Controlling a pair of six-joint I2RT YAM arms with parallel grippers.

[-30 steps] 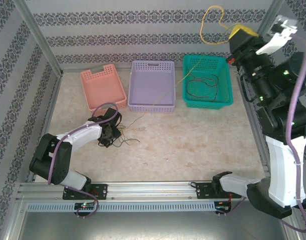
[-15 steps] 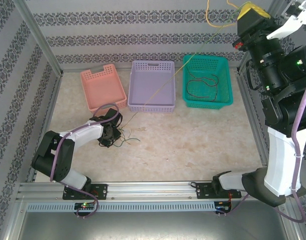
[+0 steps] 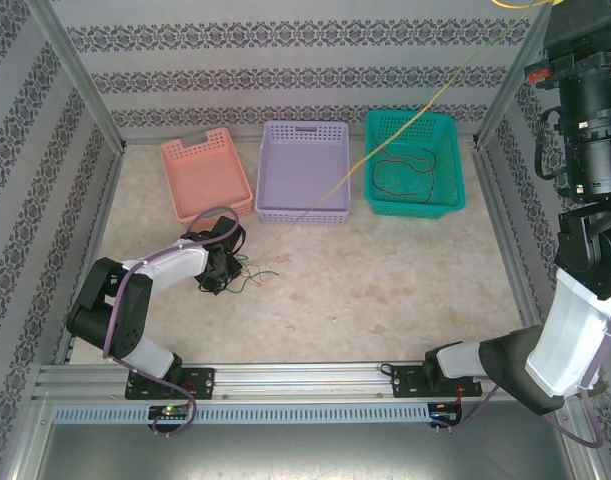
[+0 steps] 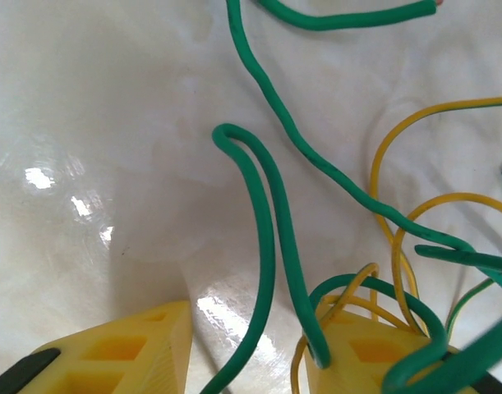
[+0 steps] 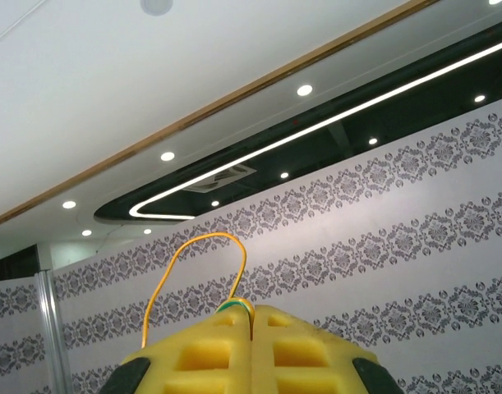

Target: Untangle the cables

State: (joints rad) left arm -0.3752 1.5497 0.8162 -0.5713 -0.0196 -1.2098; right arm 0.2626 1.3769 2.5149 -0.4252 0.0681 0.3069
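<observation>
The left arm [image 3: 160, 268] stretches out low, and the left pincer [image 4: 251, 361] points down with its fingers apart. The right arm [image 3: 575, 330] stands tall. The right pincer [image 5: 251, 349] is up high, squeezed tight on a thin yellow cable [image 5: 208, 235].

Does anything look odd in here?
Yes. A thin yellow wire hangs taut in mid-air, slanting from the tangle of wires at the left claw, over the lilac plastic basket, up to the shut right claw.

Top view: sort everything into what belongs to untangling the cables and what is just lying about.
Job: yellow cable in the shut right gripper; green cables at the left gripper; dark cable in the green basket.
Lying about, likely: pink basket; lilac basket.
</observation>
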